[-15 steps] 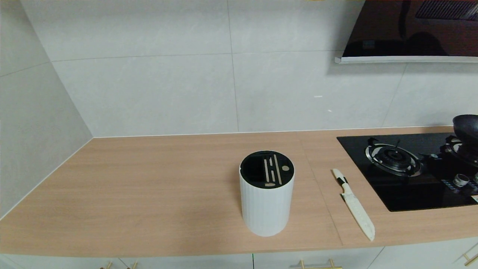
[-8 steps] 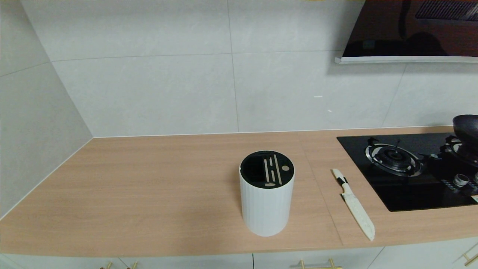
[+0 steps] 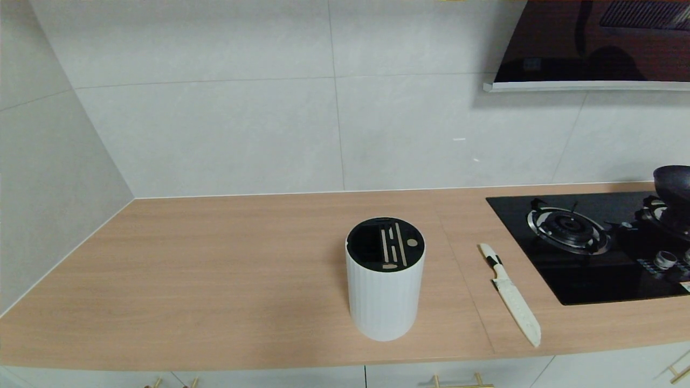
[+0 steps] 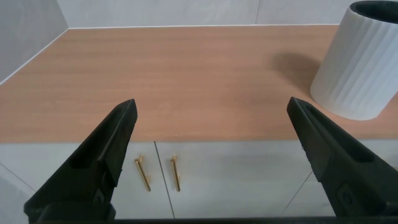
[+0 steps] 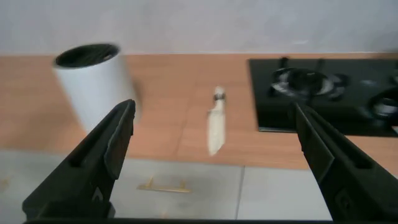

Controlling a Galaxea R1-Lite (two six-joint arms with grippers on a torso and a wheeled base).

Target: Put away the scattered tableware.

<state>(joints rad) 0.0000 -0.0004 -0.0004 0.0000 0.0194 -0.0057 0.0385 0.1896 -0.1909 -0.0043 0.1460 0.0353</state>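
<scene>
A white ribbed knife holder with a black slotted top stands near the counter's front edge, also seen as the holder and the holder. A white knife with a white and black handle lies flat on the counter to the holder's right, blade toward the front edge; the knife shows in the right wrist view too. My left gripper hangs open in front of the counter edge, left of the holder. My right gripper is open before the counter, facing the knife.
A black gas hob with burners fills the counter's right end, a dark pot on its far burner. A range hood hangs above. Tiled walls close the back and left. Cabinet handles sit below the counter. Bare wooden counter stretches left.
</scene>
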